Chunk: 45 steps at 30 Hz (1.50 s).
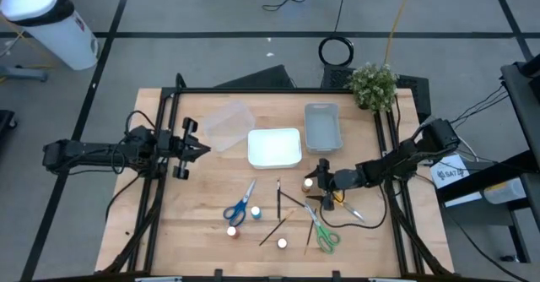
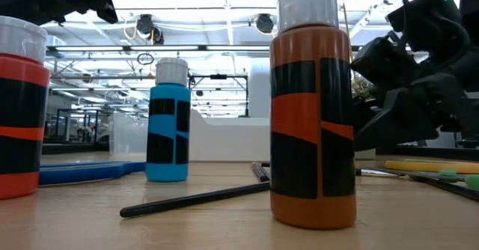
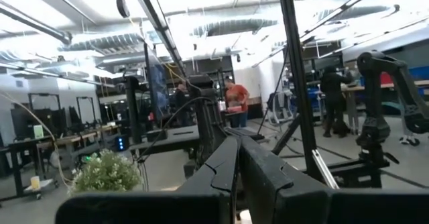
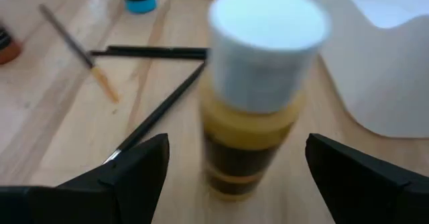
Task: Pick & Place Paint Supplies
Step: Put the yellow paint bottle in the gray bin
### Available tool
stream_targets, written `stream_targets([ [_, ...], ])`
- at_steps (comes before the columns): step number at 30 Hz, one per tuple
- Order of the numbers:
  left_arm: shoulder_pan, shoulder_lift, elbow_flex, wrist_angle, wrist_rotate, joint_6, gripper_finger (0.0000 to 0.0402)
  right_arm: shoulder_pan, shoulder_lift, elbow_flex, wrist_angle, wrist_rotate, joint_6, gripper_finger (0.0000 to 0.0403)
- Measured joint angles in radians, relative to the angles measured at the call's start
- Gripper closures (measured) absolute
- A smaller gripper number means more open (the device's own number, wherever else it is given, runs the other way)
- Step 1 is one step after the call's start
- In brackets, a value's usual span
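Left arm: parked at the counter's left edge, well apart from the supplies; left gripper has its jaws pressed together, holding nothing.

Counter centre, rear: a clear tray, a white tray and a grey tray stand in a row, with a potted plant at the far right corner.

Counter centre, front: blue-handled scissors lie left of the dark brushes. A blue paint pot stands just beside the scissors, a red-orange pot nearer the front edge, and another orange pot at the end of a slanted brush. In the low view this orange pot stands upright closest to the camera, a brush lying on the wood beside it.

Right of centre: green-handled scissors lie near the front; orange-yellow scissors lie partly under the right arm.

Right arm: right gripper is low over the counter, jaws spread wide — a white-capped yellow paint pot stands upright between the fingers, not pinched.
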Motion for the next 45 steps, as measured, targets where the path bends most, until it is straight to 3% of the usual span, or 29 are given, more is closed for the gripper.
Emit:
stream_targets([
  [8,0.0,0.008,0.0,0.01,-0.085,-0.01,0.0371,-0.026,0.0,0.0,0.006,-0.062,-0.061,0.0148],
  [23,0.0,0.008,0.0,-0.001,-0.077,-0.092,0.0371,-0.05,-0.022,-0.002,0.059,-0.076,-0.136,0.0266],
  [27,0.0,0.024,0.0,0.022,-0.077,-0.108,0.0371,-0.048,-0.083,-0.002,0.058,-0.075,-0.165,0.0281],
  [30,0.0,0.065,0.011,0.146,-0.102,-0.075,0.0371,-0.049,-0.14,0.01,0.058,-0.067,-0.166,0.0282],
  [33,0.0,0.125,0.081,0.148,-0.141,-0.086,0.0371,-0.049,-0.188,0.059,0.043,-0.043,-0.166,0.0281],
  [35,0.0,0.182,0.155,0.044,-0.165,-0.092,0.0371,-0.05,-0.206,0.127,-0.011,-0.043,-0.166,0.0281],
  [40,-0.011,0.4,0.366,-0.236,-0.251,-0.121,0.0371,-0.064,-0.213,0.369,-0.346,-0.045,-0.213,0.0281],
  [45,-0.034,0.597,0.527,-0.281,-0.259,-0.133,0.0371,-0.119,-0.211,0.505,-0.546,-0.044,-0.2,0.028],
])
